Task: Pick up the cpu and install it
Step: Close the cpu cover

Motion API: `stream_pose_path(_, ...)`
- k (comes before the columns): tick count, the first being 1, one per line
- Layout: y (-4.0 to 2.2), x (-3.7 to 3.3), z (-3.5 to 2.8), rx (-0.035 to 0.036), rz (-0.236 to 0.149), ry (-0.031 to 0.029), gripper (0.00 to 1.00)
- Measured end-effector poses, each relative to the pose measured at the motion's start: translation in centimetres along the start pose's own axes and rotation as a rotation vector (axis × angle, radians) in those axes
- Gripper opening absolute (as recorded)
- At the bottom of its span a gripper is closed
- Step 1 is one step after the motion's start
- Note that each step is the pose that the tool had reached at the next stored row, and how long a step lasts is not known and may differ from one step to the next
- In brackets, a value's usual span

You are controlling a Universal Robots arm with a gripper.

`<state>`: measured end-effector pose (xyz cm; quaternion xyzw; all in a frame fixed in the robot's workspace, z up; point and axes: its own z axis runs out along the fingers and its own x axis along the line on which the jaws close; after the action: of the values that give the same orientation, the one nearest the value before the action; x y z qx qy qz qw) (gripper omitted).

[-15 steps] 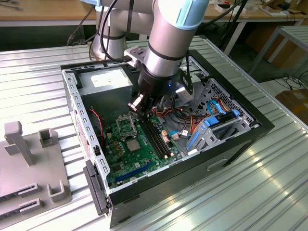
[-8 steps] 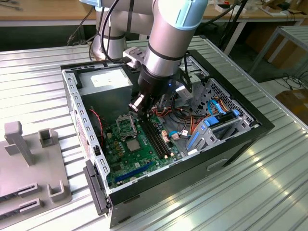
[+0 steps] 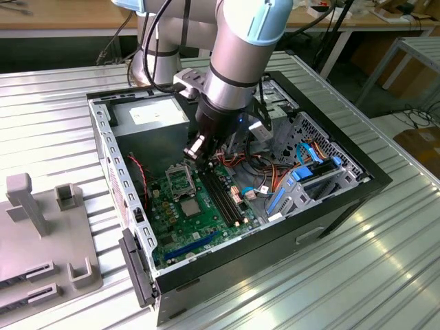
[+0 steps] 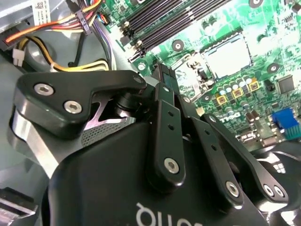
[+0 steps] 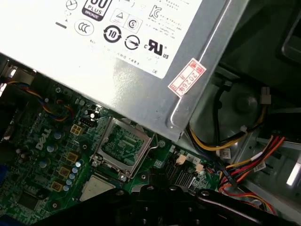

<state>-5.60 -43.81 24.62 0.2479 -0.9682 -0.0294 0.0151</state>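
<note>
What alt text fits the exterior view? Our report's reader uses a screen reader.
A robot arm reaches into an open computer case, its gripper just above the green motherboard near the square socket. A grey power supply sits behind.

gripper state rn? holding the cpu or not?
Gripper: closed, empty. It hangs inside the open computer case, above the green motherboard, near the CPU socket. No cpu seen in it.
</note>
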Motion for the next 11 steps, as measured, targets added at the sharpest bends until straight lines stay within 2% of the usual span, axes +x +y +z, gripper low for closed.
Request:
stream_pose_path(3,-0.04,-0.12,0.13,0.0010,-0.064,0.0041,0.11)
stream_pose_path(6,-0.11,-0.45,0.25,-0.0014,-0.073,0.0033,0.11)
stream_pose_path(7,-0.10,-0.51,0.29,-0.0039,-0.076,0.0020,0.11)
stream_pose_path(11,-0.08,-0.55,0.51,-0.0217,-0.082,-0.0084,0.11)
